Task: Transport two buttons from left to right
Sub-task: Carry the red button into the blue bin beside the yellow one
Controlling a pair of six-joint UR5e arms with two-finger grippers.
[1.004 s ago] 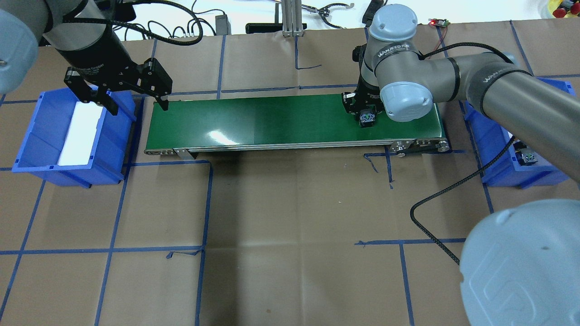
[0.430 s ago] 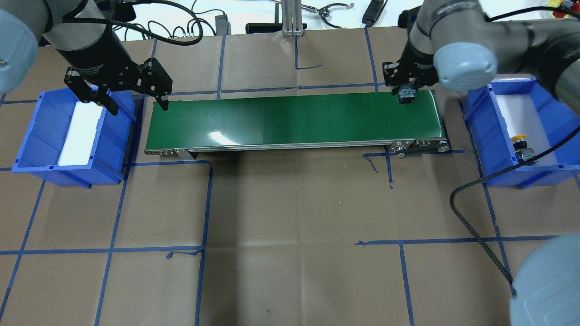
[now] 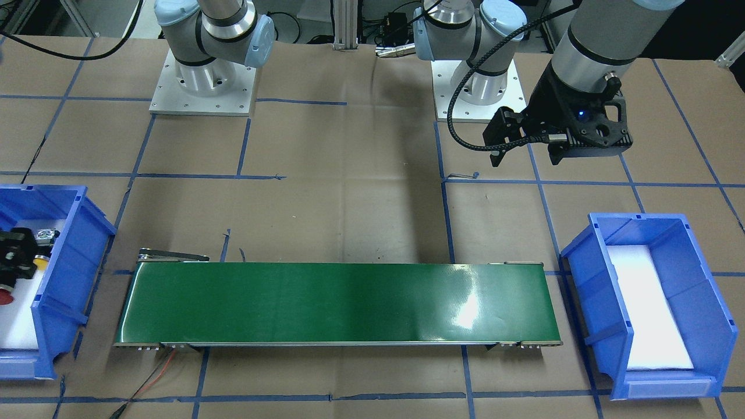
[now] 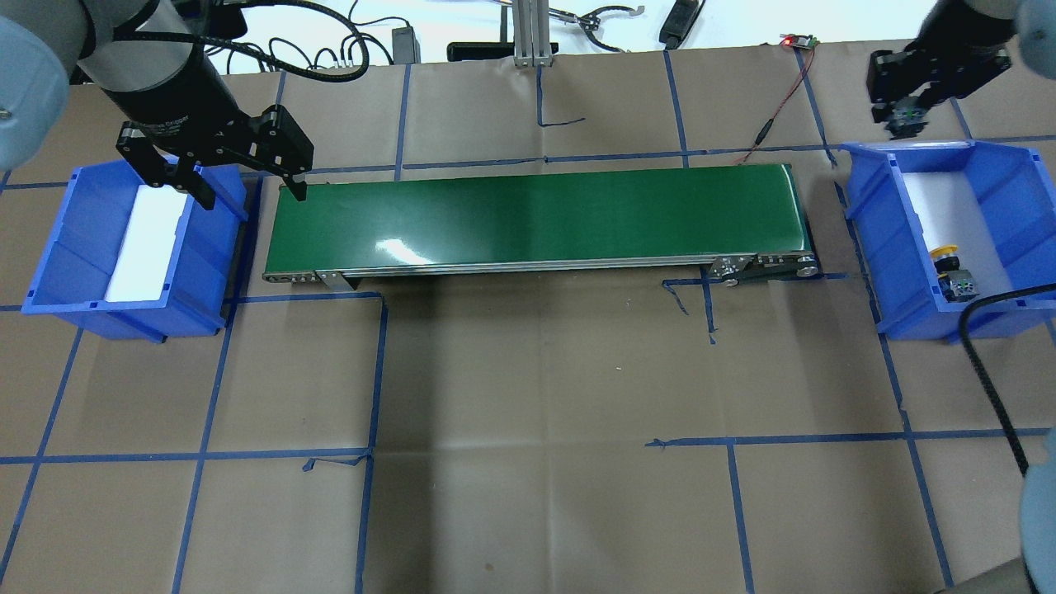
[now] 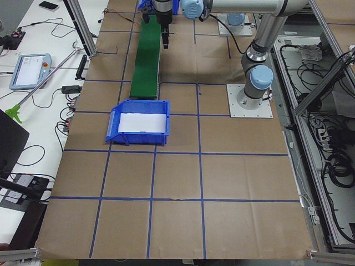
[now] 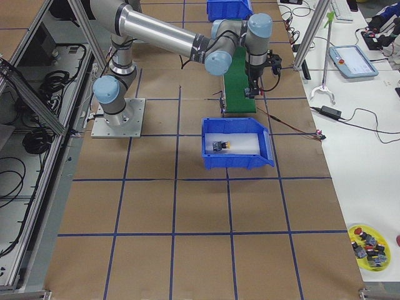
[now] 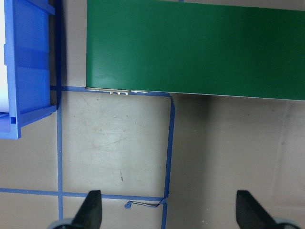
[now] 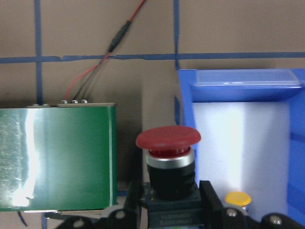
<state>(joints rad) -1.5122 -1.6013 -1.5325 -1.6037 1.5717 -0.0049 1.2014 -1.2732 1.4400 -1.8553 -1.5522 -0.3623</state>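
My right gripper [image 4: 907, 115] is shut on the red-capped button [image 8: 167, 138], cap pointing away from me. It holds the button in the air over the far end of the right blue bin [image 4: 874, 247]. In the front-facing view the gripper [image 3: 14, 256] shows at the left edge, over that bin. The yellow-capped button [image 4: 949, 264] lies on the white foam at the near end of the same bin; it also shows in the right wrist view [image 8: 237, 198]. My left gripper [image 4: 247, 190] is open and empty, hovering between the left blue bin [image 4: 49, 247] and the belt's left end.
A green conveyor belt [image 4: 536, 214] runs between the two bins with nothing on it. The left bin holds only white foam [image 4: 148, 243]. A red-and-black wire [image 4: 771, 128] leads off from the belt's far right corner. Blue tape lines cross the brown table.
My right gripper has lifted the red button off the belt's right end and carried it right and away from me to the right bin's far end. The left arm has not moved.
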